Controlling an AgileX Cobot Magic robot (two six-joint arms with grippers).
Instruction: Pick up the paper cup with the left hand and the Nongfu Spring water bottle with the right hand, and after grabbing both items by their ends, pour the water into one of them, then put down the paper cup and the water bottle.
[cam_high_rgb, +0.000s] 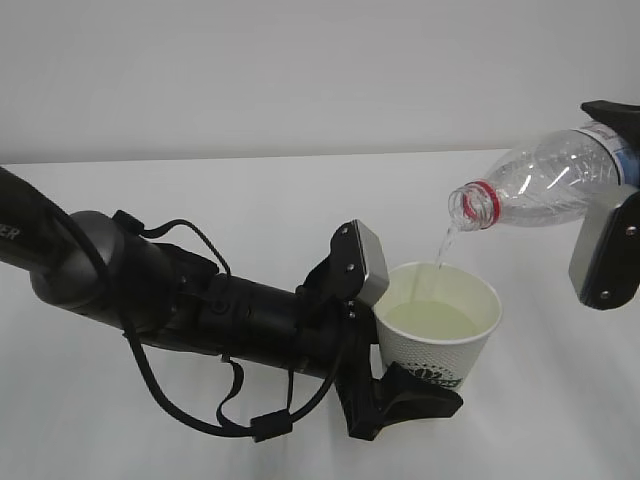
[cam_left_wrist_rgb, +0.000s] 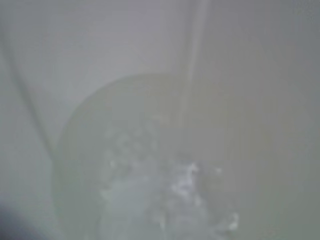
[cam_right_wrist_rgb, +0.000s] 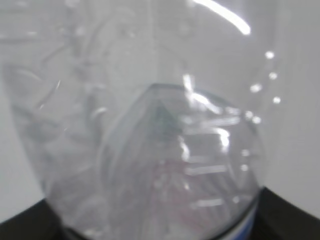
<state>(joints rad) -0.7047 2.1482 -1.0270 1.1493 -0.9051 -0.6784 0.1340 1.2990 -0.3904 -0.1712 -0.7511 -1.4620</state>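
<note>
Black cabled arm (cam_high_rgb: 200, 300), grey-plated claw (cam_high_rgb: 400, 350)

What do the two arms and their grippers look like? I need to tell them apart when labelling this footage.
The left hand ends a bulky black arm of rounded segments, with loose black cables looped beneath, white lettering at its upper end, a light grey plate with screws, and black fingers. Of the right hand, only the tip shows: a black body with a similar light grey screwed plate.

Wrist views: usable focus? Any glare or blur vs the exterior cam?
Exterior view: sharp, evenly lit, paper cup and water bottle crisp, soft shadows only. Left wrist view: blurred, low contrast, only the water and its splash inside the cup readable. Right wrist view: bottle fills the frame out of focus, with bright glare streaks near the top.
</note>
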